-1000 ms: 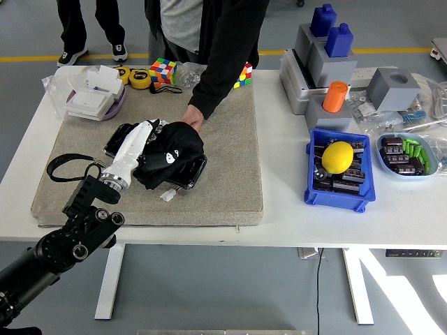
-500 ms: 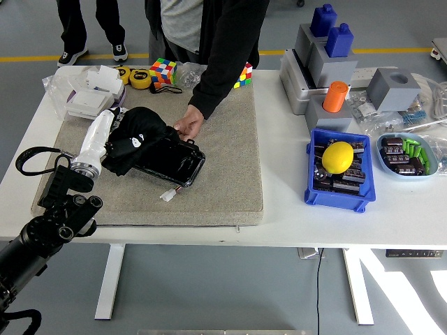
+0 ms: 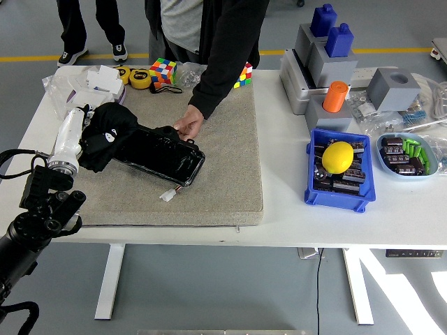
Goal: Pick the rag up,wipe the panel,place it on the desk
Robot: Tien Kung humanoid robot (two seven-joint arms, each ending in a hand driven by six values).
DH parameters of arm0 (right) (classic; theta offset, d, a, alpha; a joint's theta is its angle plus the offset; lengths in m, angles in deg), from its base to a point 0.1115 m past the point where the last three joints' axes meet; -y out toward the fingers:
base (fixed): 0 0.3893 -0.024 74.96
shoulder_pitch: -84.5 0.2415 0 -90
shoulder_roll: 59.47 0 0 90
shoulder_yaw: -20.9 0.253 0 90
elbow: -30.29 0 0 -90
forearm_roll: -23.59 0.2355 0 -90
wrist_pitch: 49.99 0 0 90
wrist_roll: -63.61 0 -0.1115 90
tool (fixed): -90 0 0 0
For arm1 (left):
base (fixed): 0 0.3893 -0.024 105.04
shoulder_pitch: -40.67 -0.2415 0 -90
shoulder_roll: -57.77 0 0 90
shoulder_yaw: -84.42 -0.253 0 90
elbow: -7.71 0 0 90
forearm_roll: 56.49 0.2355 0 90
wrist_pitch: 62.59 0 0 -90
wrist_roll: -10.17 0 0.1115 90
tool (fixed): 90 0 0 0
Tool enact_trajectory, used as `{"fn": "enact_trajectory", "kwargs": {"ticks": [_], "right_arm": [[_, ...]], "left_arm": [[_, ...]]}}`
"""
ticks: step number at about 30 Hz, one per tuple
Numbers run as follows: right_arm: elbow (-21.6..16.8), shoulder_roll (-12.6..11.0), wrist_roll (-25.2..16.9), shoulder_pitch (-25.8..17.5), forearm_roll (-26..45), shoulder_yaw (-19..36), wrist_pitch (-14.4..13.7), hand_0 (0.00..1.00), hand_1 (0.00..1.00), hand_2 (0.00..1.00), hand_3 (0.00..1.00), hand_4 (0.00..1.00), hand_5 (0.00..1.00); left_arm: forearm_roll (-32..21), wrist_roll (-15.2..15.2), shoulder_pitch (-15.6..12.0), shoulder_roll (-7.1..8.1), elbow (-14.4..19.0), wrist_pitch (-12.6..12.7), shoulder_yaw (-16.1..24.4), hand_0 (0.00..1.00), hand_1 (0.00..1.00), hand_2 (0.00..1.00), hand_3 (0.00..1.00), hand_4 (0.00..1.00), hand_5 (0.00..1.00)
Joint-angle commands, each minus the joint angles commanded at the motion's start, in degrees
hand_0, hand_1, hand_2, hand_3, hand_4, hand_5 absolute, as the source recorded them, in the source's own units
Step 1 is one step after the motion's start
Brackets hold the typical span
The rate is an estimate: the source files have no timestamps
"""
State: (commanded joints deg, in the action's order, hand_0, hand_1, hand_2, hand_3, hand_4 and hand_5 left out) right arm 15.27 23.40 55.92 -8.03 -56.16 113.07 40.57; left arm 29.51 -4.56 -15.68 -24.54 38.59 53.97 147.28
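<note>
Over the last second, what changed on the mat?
The left hand, shut on the black rag, dragged it leftward across the black panel, from the panel's middle to its left end, leaving most of the glossy surface uncovered. The person's hand kept holding the panel's far right corner, and the panel barely shifted. The mat, blue bin and lemon stayed put.
</note>
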Motion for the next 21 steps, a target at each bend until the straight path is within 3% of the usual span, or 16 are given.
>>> {"fn": "enact_trajectory", "kwargs": {"ticks": [10, 21], "right_arm": [[-0.08, -0.05, 0.0, -0.13, 0.02, -0.13, 0.0, 0.556, 0.566, 0.495, 0.521, 0.891, 0.37], [-0.2, 0.0, -0.06, -0.08, -0.03, -0.03, 0.07, 0.556, 0.566, 0.495, 0.521, 0.891, 0.369]], "left_arm": [[-0.86, -0.07, -0.53, 0.06, 0.86, 0.22, -0.95, 0.232, 0.164, 0.213, 0.529, 0.564, 0.002], [-3.65, 0.42, -1.84, 0.35, 8.02, 0.15, -9.34, 0.232, 0.163, 0.213, 0.53, 0.563, 0.002]]}}
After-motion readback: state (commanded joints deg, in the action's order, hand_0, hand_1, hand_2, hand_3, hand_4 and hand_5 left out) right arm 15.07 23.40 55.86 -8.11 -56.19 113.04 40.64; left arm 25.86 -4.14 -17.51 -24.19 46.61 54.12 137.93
